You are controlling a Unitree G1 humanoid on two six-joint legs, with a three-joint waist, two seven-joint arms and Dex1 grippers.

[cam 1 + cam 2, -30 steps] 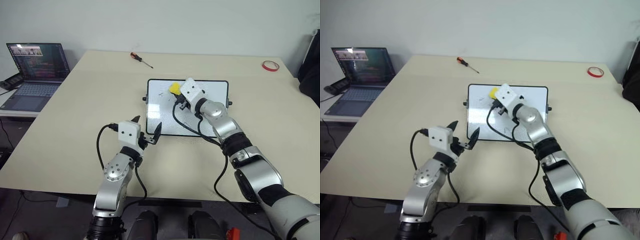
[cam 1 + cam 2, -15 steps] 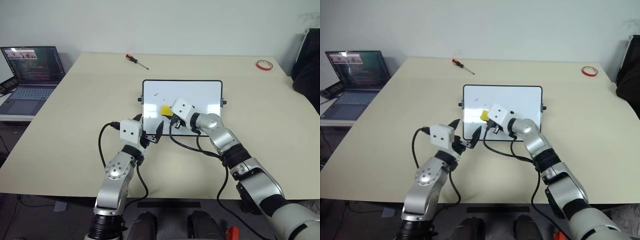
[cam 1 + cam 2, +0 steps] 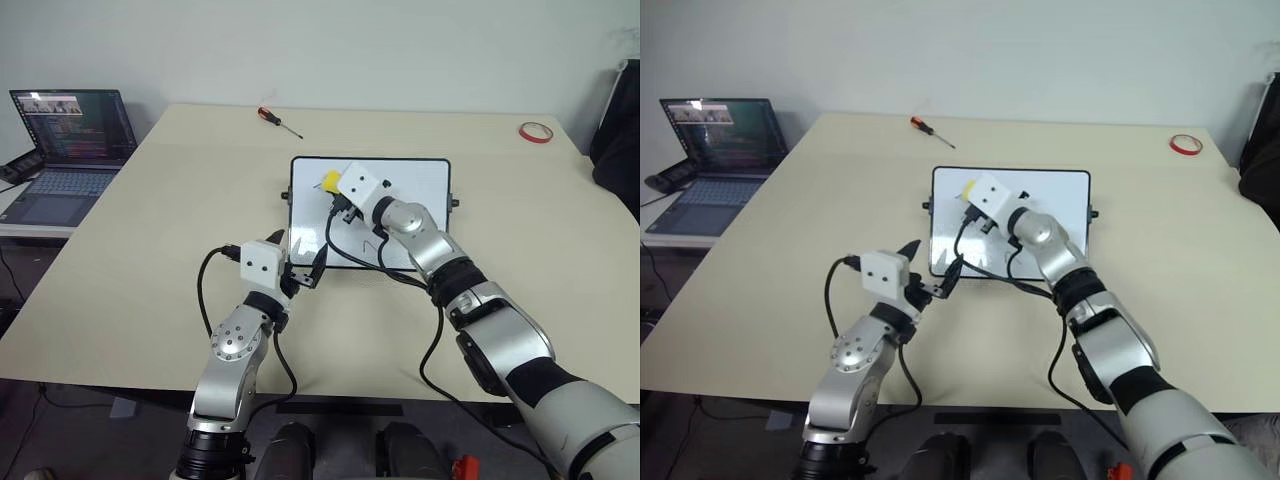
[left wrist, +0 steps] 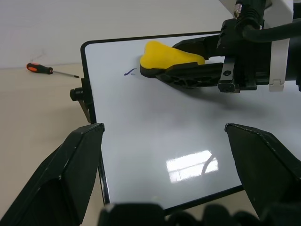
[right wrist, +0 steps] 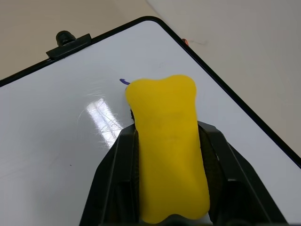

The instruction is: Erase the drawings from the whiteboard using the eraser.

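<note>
The right tool [image 3: 337,189] is clamped on the yellow eraser [image 3: 329,180], its two black fingers pinching the block from both sides with the yellow end sticking out past them. The eraser sits low over the far left part of the whiteboard [image 3: 420,190], its front edge just beside a short blue mark [image 5: 123,81], apparently a remaining bit of one of the drawings. One other small mark can be made out on the white surface. The left tool [image 3: 298,262] is open and holds nothing; it hangs at the near left corner of the board, its fingers spread either side of the near edge.

The wiping step looks to be in hand, with little left to clear. The next move calls for pushing the eraser flat across the blue mark, toward the far left corner, with enough downward pressure to lift the ink without sliding the board on the table [image 3: 150,230].
</note>
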